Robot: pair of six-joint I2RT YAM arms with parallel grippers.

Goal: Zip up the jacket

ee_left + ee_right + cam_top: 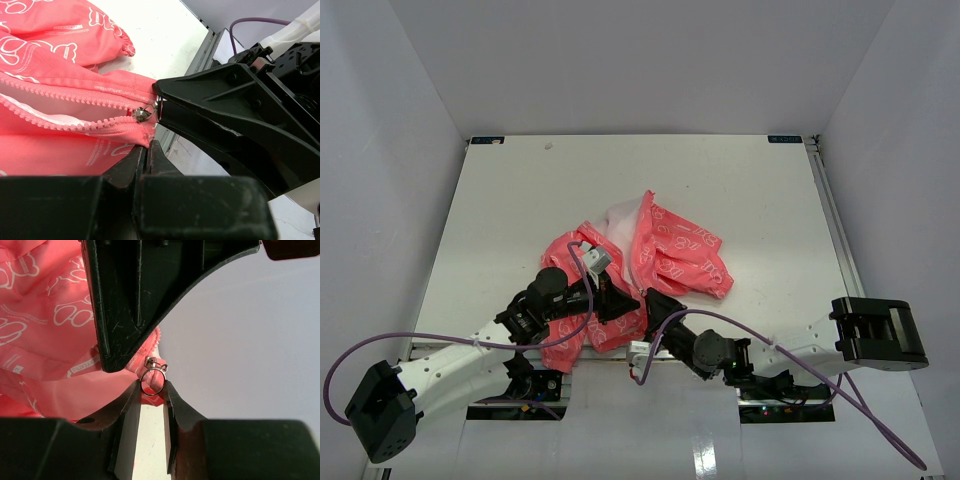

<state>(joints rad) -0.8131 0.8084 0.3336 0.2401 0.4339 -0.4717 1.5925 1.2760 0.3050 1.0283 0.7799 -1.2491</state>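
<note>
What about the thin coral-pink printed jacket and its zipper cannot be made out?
Top view: the silver zipper slider, hidden under the left gripper and right gripper.
Right wrist: whether the right gripper already pinches the metal pull ring; too fine.
Left wrist: zipper top of the coral-pink jacket, cut off left.

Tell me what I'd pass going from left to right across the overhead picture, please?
left arm's black elbow → jacket → right arm's black elbow
</note>
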